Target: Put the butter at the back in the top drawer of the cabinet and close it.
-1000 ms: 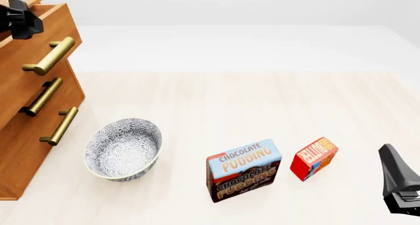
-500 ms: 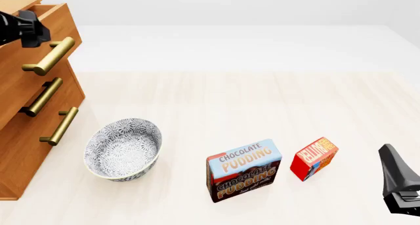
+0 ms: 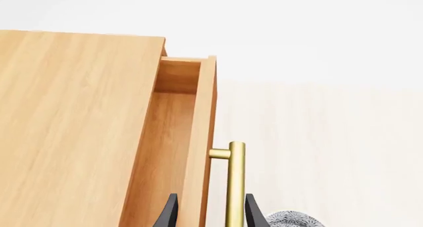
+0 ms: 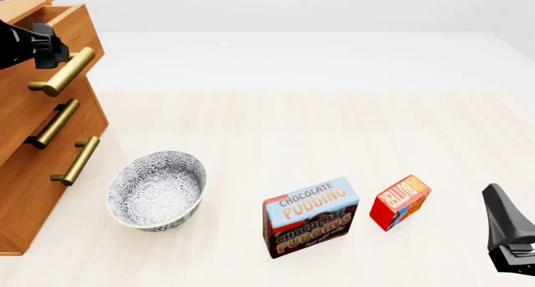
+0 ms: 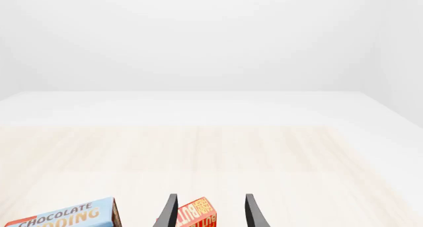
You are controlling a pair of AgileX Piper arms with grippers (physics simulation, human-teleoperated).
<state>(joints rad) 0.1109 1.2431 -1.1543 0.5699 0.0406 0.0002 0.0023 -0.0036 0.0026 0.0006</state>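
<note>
The brown wooden cabinet (image 4: 25,174) stands at the table's left edge. Its top drawer (image 4: 50,67) is pulled out a little, and its bare wooden inside shows in the left wrist view (image 3: 165,138). My left gripper (image 4: 49,47) is open at the upper end of the drawer's brass handle (image 4: 62,71). In the left wrist view the fingers (image 3: 168,213) straddle the drawer front and the handle (image 3: 236,182). The butter (image 4: 399,201), a small red box with an orange top, lies at the front right. My right gripper (image 4: 497,202) is open and empty to its right. In the right wrist view the butter (image 5: 196,214) lies ahead between the fingers.
A brown-and-blue Chocolate Pudding box (image 4: 311,217) stands left of the butter and also shows in the right wrist view (image 5: 66,217). A patterned bowl (image 4: 156,190) sits in front of the cabinet's two lower drawers (image 4: 50,143).
My left gripper has moved down and rightward from above the drawer opening to the top drawer's handle. The right gripper and the boxes have not moved.
</note>
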